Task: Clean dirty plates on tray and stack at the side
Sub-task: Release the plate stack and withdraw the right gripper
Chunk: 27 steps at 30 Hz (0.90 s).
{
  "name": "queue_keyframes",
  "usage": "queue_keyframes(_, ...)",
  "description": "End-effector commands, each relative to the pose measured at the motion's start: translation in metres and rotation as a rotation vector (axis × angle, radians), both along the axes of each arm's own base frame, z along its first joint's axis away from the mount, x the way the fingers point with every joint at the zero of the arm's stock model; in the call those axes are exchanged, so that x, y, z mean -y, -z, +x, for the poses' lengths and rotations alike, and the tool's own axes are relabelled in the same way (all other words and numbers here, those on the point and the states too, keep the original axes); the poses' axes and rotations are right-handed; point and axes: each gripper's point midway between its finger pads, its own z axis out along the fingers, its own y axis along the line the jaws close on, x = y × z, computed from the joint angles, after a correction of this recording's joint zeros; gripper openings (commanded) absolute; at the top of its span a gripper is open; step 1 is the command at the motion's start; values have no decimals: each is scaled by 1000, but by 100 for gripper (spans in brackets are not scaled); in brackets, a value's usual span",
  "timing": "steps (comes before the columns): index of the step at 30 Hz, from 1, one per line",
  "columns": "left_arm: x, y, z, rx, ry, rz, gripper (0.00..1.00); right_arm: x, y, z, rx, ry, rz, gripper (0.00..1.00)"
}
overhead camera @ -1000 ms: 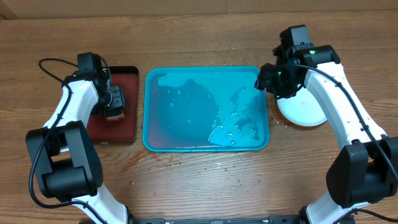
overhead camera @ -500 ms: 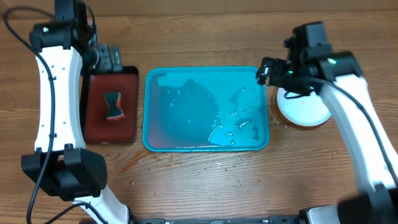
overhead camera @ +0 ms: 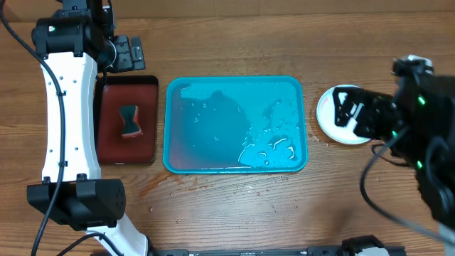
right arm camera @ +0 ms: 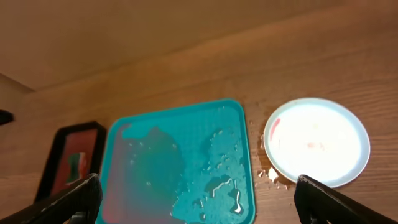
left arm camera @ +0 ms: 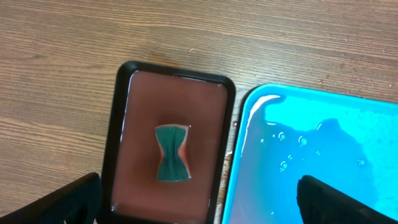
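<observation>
My left claw (overhead camera: 130,53) hangs released and empty, its fingers (left arm camera: 68,200) spread to the edges of the wrist view. It sits above the table (overhead camera: 234,213), just past the far end of the black tray (left arm camera: 119,124). On that tray's reddish inside lies a teal sponge (left arm camera: 171,154), pinched at the waist and clear of the walls. My right claw (overhead camera: 348,111) is released and empty too, hovering over the plates (right arm camera: 317,142); I cannot tell how high above them. The plates are stacked on the table just right of the tray (overhead camera: 213,135), apart from its rim. The white one is on top with faint red marks. Below it I see only a bluish rim and a darker sliver of edge, so I cannot count the stack. The tray is wet, with puddles (overhead camera: 266,148) thickest toward its near right corner. A few drops (right arm camera: 272,174) lie on the wood between the tray and the stack.
</observation>
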Motion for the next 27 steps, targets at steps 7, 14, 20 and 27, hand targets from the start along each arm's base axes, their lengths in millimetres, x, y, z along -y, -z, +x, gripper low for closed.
queue_keyframes(7,0,-6,1,18,-12,-9,100,4,-18,-11,65,8,-1,100)
queue_keyframes(14,0,-6,1,18,-12,-9,100,4,-15,-11,60,7,-1,100)
queue_keyframes(20,0,-6,1,18,-12,-9,100,7,4,-2,129,-47,-108,100)
queue_keyframes(27,0,-6,1,18,-12,-9,100,10,47,0,359,-54,-138,100)
